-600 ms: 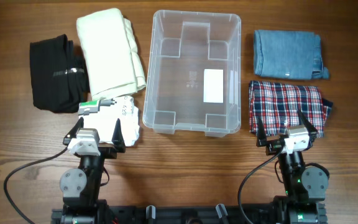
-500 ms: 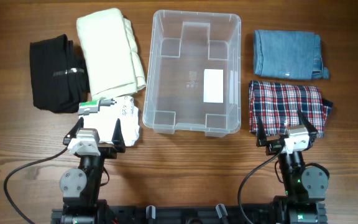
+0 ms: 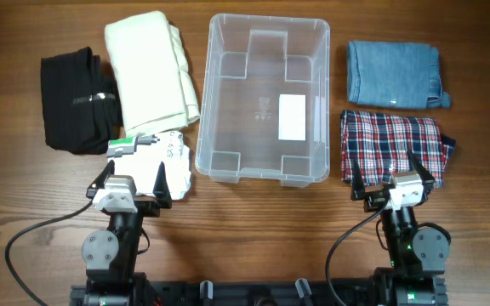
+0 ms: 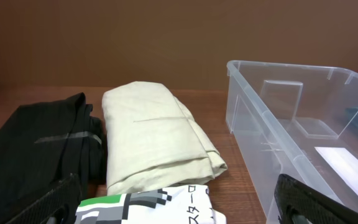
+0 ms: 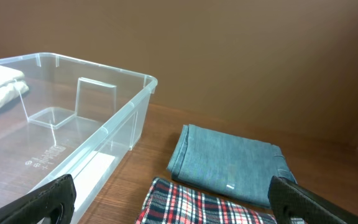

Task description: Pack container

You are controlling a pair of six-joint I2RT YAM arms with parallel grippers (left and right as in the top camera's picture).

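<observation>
The container (image 3: 267, 98) stood upright in the middle of the wooden table (image 3: 253, 221), with a white label (image 3: 292, 116) on its floor.

To its left lay 3 folded garments. A black one (image 3: 75, 100) lay farthest out and a cream one (image 3: 150, 70) touched its right side. A white printed one (image 3: 167, 160) lay nearer the arms, just beside the container's near left corner.

To the right, a little apart from the container, folded jeans (image 3: 395, 74) lay at the far side. A plaid shirt (image 3: 391, 146) lay just in front of them.

The left gripper (image 3: 133, 180) sat over the near edge of the printed garment, released, with its 2 fingers spread wide and nothing between them. The right gripper (image 3: 390, 176) sat over the near edge of the plaid shirt, likewise spread wide and holding nothing. Neither gripper touched the cloth beneath it.
</observation>
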